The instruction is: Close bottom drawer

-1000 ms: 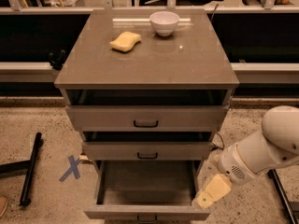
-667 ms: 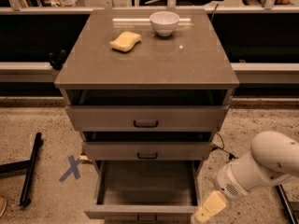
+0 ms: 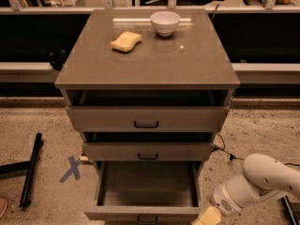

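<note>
While bottom drawer (image 3: 147,186) gapes, gripper (image 3: 208,217) beside front corner

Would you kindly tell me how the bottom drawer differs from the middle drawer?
The bottom drawer is pulled far out, inside showing; the middle drawer is barely out. The gripper is by the bottom drawer's front right corner, away from the middle drawer. Both have flat grey-brown fronts with dark handles.

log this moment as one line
bottom drawer: pulled out, not yet closed | gripper: low beside its front right corner
</note>
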`<state>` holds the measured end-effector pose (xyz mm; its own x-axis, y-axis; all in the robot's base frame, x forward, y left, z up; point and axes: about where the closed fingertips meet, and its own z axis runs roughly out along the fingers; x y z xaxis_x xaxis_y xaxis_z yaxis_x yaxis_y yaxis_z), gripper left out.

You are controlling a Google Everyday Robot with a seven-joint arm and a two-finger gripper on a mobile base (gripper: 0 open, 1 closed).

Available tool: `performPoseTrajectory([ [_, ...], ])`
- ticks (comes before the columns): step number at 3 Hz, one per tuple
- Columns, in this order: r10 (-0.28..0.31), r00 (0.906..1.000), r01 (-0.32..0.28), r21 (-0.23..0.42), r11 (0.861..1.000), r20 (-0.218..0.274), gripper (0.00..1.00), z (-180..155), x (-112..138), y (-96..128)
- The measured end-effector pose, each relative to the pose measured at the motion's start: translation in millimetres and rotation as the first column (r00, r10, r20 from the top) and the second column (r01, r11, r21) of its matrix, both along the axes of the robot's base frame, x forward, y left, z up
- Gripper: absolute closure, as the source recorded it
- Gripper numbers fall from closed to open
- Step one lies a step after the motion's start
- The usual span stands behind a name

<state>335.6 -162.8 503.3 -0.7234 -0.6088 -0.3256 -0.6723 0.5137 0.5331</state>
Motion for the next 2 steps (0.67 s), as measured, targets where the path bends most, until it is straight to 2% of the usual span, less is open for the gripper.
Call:
performPoseTrajectory([
  [1,0.000,1.0000,0.000,0.000,1.000,0.000,0.00,0.0,0.0,0.0],
  [2,-0.009,0.9998,0.009,0.016,1.000,-0.018,0.00,-22.6,0.6,-2.3],
])
